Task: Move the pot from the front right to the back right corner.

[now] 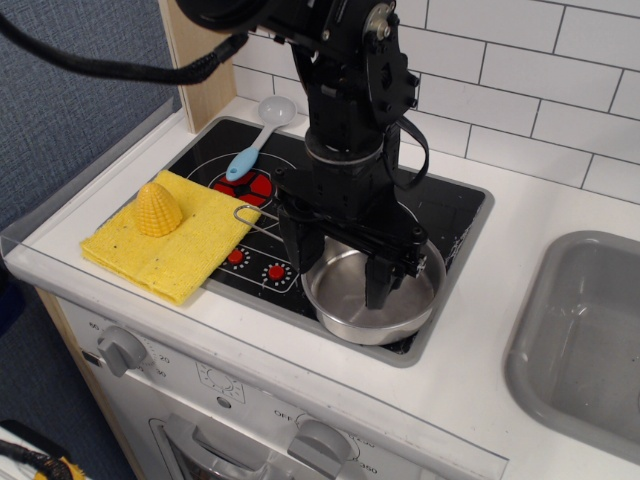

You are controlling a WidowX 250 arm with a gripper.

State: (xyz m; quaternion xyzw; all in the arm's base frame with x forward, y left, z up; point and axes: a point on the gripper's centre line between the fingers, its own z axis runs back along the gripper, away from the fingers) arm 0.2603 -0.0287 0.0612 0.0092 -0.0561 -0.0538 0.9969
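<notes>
The shiny steel pot [352, 312] sits on the front right of the black cooktop [455, 212]. Its thin wire loop handle [252, 214] points left toward the yellow cloth. My gripper [338, 268] hangs straight down over the pot's left side. It is open: one finger stands just outside the left rim and the other finger [380, 285] reaches inside the bowl. Neither finger clearly presses on the rim. The back right corner [462, 200] of the cooktop is bare black glass, partly hidden behind my arm.
A yellow cloth [190, 250] with a yellow toy corn [158, 208] lies over the cooktop's front left. A blue-handled white spoon [256, 140] lies at the back left. A grey sink basin [590, 330] is at the right. A tiled wall stands behind.
</notes>
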